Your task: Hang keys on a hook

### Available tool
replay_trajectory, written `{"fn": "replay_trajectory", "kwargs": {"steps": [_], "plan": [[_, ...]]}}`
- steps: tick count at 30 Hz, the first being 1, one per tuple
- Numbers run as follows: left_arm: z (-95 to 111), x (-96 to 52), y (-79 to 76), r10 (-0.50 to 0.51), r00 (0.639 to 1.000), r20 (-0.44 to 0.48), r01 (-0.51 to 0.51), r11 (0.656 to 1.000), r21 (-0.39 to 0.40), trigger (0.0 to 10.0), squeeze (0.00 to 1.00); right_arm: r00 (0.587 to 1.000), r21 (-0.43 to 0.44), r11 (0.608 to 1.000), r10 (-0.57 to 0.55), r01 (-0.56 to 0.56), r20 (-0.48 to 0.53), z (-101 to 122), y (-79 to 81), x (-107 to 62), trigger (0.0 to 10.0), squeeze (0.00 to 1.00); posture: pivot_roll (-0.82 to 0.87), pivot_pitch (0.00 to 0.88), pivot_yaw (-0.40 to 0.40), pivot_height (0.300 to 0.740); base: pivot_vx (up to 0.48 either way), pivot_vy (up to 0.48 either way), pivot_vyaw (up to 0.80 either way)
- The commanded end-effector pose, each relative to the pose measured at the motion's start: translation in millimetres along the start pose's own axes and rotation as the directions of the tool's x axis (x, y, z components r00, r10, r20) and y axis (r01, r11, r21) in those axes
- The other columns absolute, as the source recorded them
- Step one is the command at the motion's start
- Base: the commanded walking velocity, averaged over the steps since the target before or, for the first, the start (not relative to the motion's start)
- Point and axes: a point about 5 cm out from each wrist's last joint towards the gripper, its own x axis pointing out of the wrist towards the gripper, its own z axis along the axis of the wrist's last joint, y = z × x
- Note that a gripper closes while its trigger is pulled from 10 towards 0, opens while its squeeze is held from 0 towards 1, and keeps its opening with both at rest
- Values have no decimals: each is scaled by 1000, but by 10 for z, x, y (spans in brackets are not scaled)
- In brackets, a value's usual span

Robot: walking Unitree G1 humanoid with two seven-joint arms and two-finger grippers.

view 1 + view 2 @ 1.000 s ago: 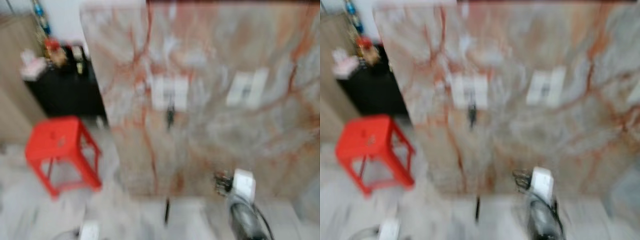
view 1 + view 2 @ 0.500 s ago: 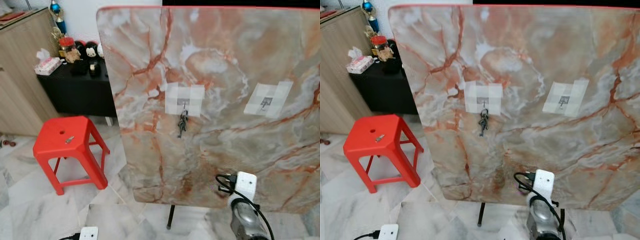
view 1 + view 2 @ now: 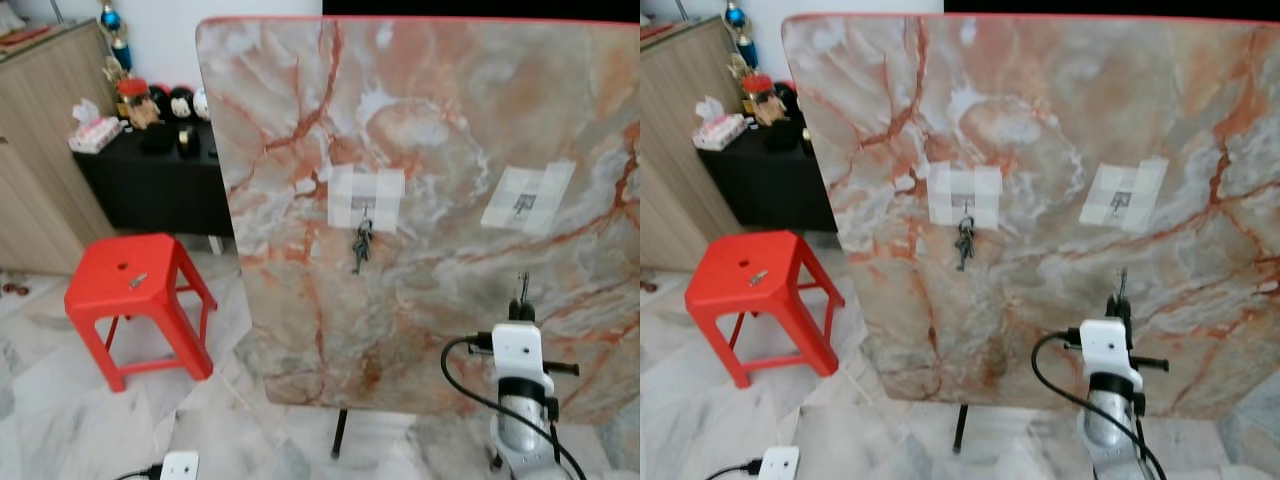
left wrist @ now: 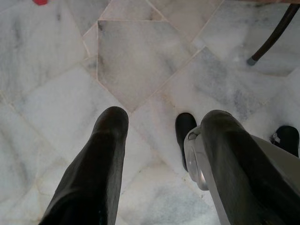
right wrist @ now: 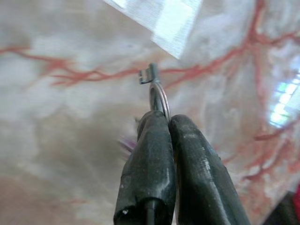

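Marble surface point(image 3: 420, 130) stands upright beside a red stool point(image 3: 130, 290); my right fingers point(image 5: 161, 154) pinch a key ring point(image 5: 158, 96), keys hidden; left fingers point(image 4: 105, 154) spread.

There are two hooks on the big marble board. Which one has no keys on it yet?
The hook on the robot's right is bare. The left hook already has keys dangling from it. The right gripper holds a key ring just below the bare one.

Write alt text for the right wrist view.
The right gripper pinches a key ring between its shut black fingers, held up before a marble-patterned board. A patch of pale tape sits on the board above the ring.
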Motion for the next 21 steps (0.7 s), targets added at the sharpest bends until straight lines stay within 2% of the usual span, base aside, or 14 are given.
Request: {"fn": "replay_trajectory", "kwargs": {"steps": [1, 4, 6, 8, 9, 10, 12, 14, 16, 17, 19, 20, 21], "plan": [[-30, -4, -15, -9, 1000, -19, 9, 1000, 23, 10000, 0, 1000, -13, 999, -31, 30, -4, -7, -55, 4, 10000, 0, -58, 0, -13, 740, 0, 0, 0], [-22, -1, -33, -8, 1000, -16, 8, 1000, 22, 10000, 0, 996, -79, 993, -90, 90, 4, -25, -129, -21, 10000, 0, -54, 0, -14, 740, 0, 0, 0], [-20, 0, -37, -8, 1000, -16, 8, 1000, 22, 10000, 0, 993, -79, 990, -116, 116, 5, 7, -157, -28, 10000, 0, -56, 0, -12, 740, 0, 0, 0], [-17, 0, -40, -8, 1000, -15, 9, 1000, 22, 10000, 0, 991, -57, 990, -132, 131, -4, 31, -171, -24, 10000, 0, -57, 0, -11, 740, 0, 0, 0], [-11, 3, -48, -10, 1000, -14, 10, 1000, 24, 10000, 0, 989, 15, 989, -145, 146, -36, 66, -171, 16, 10000, 0, -58, 0, -12, 740, 0, 0, 0], [-11, 3, -48, -10, 1000, -14, 10, 1000, 24, 10000, 0, 989, 15, 989, -145, 146, -36, 66, -171, 16, 10000, 0, -58, 0, -12, 740, 0, 0, 0], [5, 7, -55, -12, 1000, -9, 13, 1000, 23, 10000, 0, 989, 99, 984, -143, 146, -35, 171, -127, 116, 10000, 0, -53, 0, -14, 740, 0, 0, 0], [8, 8, -56, -13, 1000, -8, 13, 1000, 23, 10000, 0, 988, 120, 981, -148, 151, -40, 189, -120, 137, 10000, 0, -50, 0, -15, 740, 0, 0, 0], [9, 8, -54, -13, 1000, -8, 13, 1000, 21, 10000, 0, 981, 292, 941, -136, 171, -137, 175, -75, 165, 10000, 0, -48, 0, -15, 740, 0, 0, 0], [9, 8, -54, -13, 1000, -9, 13, 1000, 21, 10000, 0, 957, 483, 849, -85, 215, -277, 121, -17, 168, 10000, 0, -46, 0, -16, 740, 0, 0, 0], [8, 8, -50, -11, 1000, -9, 11, 1000, 20, 10000, 0, 937, 589, 765, -55, 261, -345, 91, -4, 154, 10000, 0, -50, 0, -16, 740, 0, 0, 0], [8, 8, -50, -11, 1000, -9, 11, 1000, 20, 10000, 0, 937, 589, 765, -55, 261, -345, 91, -4, 154, 10000, 0, -50, 0, -16, 740, 0, 0, 0], [6, 8, -47, -11, 1000, -10, 11, 1000, 21, 10000, 0, 934, 630, 731, -25, 260, -356, 80, 6, 139, 10000, 0, -50, 0, -15, 740, 0, 0, 0]]}}
